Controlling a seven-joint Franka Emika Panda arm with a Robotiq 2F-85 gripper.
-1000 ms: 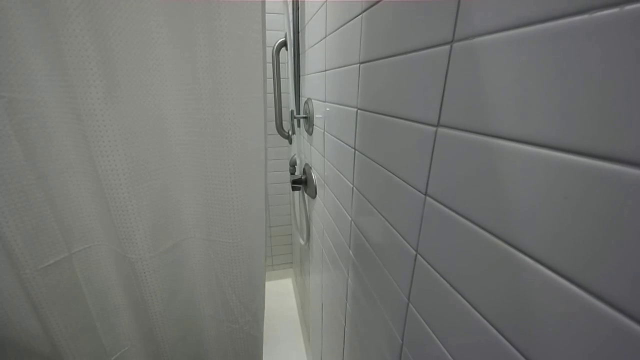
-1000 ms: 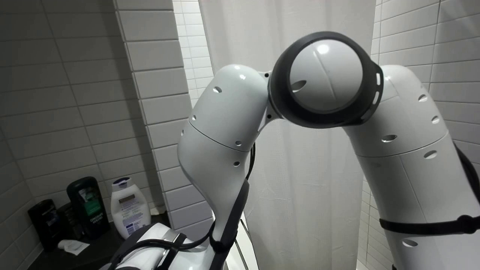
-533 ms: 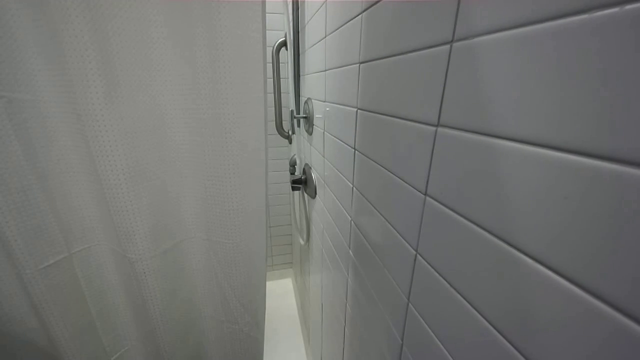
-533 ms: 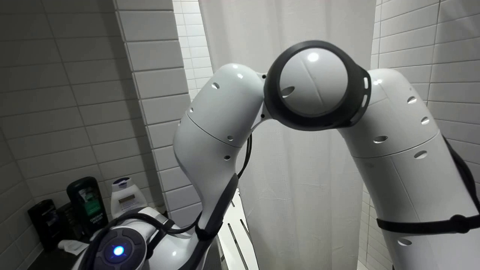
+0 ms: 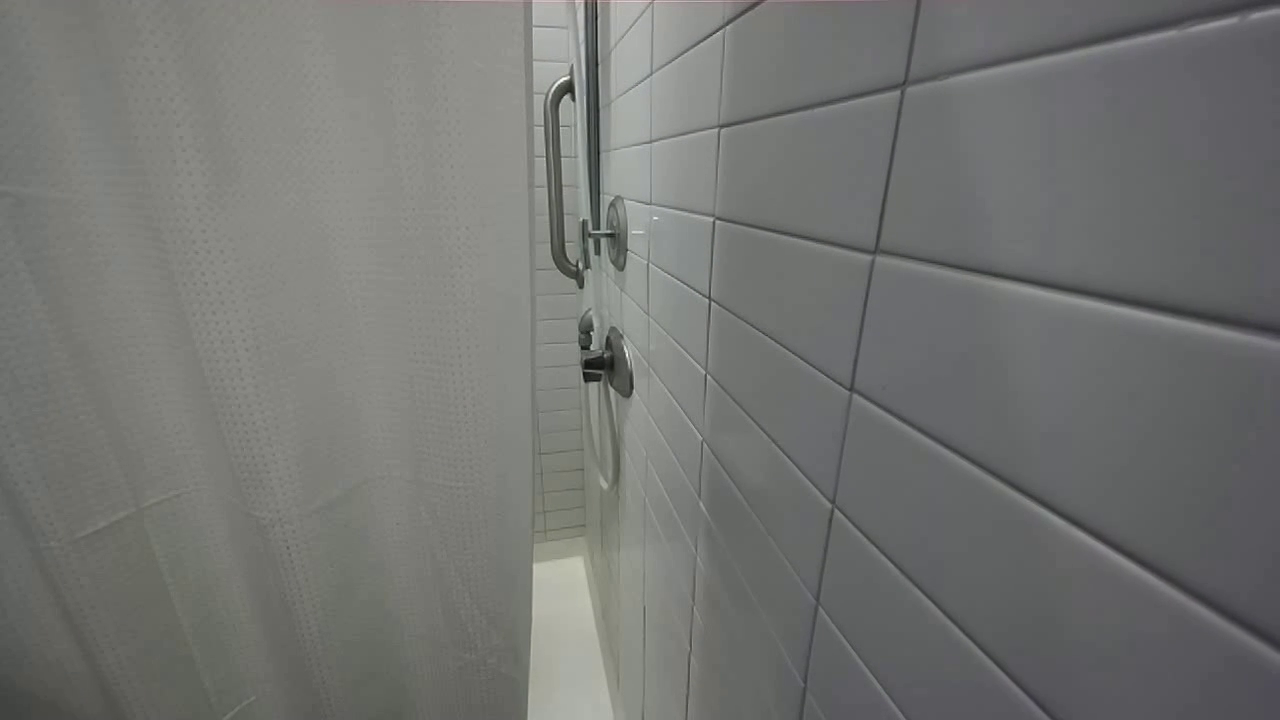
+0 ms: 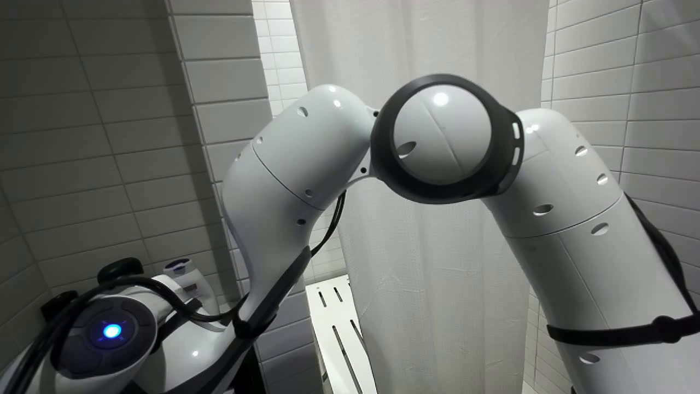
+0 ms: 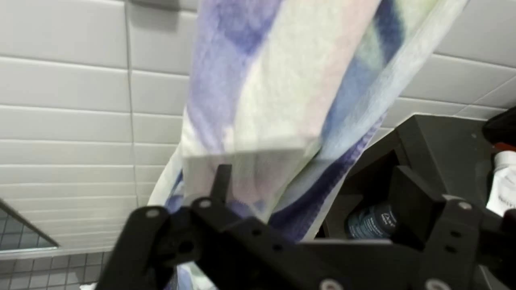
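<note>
In the wrist view my gripper [image 7: 316,185] stands open, its fingers [image 7: 221,183] wide apart. A multicoloured towel [image 7: 290,92] in purple, cream, pink and blue hangs in front of it. The towel passes behind the left finger and fills the left part of the gap. Whether the finger touches the cloth I cannot tell. Nothing is gripped. Through the right part of the gap a dark blue labelled bottle [image 7: 369,222] shows inside a dark cabinet [image 7: 455,153]. In an exterior view the white arm [image 6: 279,164] bends down to the lower left; the gripper itself is outside that picture.
A white bottle [image 7: 504,187] stands on the cabinet. White tiled wall [image 7: 64,88] lies behind the towel. A pale shower curtain [image 6: 437,284] hangs behind the arm. A white slotted panel [image 6: 339,328] stands beside it. A metal grab bar [image 5: 556,180] and shower knob [image 5: 612,362] are on the tiled side.
In an exterior view the arm has swung left and its elbow has dropped. The wrist with its blue light has come into sight, covering the bottles at left and uncovering more of the slotted panel.
</note>
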